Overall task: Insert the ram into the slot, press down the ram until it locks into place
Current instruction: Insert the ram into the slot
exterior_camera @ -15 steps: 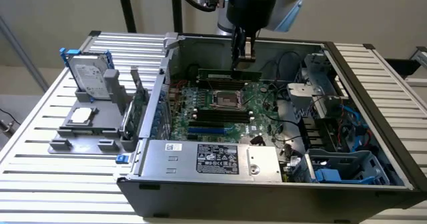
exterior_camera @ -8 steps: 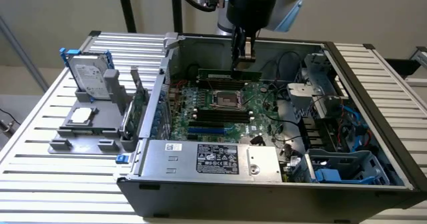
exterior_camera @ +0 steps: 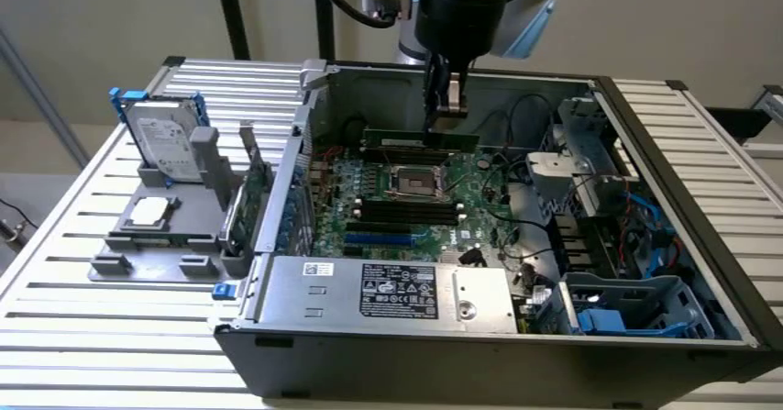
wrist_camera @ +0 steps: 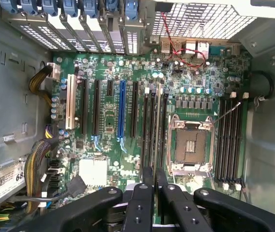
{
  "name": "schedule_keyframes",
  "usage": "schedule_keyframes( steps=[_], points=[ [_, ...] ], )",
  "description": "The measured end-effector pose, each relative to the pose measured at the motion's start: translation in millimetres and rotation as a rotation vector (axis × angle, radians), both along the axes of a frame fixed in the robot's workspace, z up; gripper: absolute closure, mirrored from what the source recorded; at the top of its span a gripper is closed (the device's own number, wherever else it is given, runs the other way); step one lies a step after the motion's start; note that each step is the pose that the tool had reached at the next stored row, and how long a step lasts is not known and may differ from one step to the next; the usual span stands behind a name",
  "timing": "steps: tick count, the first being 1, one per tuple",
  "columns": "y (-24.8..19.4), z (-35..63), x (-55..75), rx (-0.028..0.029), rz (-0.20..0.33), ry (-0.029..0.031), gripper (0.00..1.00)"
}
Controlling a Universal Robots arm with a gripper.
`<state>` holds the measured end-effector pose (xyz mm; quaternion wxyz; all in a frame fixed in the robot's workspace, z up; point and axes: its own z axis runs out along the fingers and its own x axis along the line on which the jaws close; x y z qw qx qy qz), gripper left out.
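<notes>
My gripper (exterior_camera: 448,109) hangs inside the open computer case, shut on the ram (exterior_camera: 420,139). The ram is a thin green stick held level and on edge, in the air above the far part of the motherboard (exterior_camera: 471,213). Black slots (exterior_camera: 402,212) lie on the board on the near side of the CPU socket (exterior_camera: 410,182). In the wrist view the gripper (wrist_camera: 154,178) has its fingertips close together over one group of long black slots (wrist_camera: 153,123) beside the CPU socket (wrist_camera: 190,145). Another group of slots (wrist_camera: 229,140) with pale end latches lies on the socket's other side.
The case walls (exterior_camera: 306,144) enclose the board. A power supply (exterior_camera: 391,291) sits at the front and a drive cage with blue parts (exterior_camera: 624,314) at the exterior view's right. A hard drive (exterior_camera: 165,144) and a grey fixture (exterior_camera: 153,236) stand outside. A blue socket (wrist_camera: 122,108) and cable bundles (wrist_camera: 38,162) are nearby.
</notes>
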<state>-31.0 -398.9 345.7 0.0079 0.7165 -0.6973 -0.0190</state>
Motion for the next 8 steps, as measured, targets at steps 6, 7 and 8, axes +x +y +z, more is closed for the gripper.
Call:
schedule_keyframes(
  steps=[6, 7, 8],
  points=[
    [0.0, -11.0, 0.0, 0.0001, 0.0, -0.0001, 0.87],
    [0.0, -12.8, 0.0, 0.0001, 0.0, 0.0, 0.87],
    [0.0, -14.5, 0.0, 0.0001, 0.0, 0.0, 0.87]
  ],
)
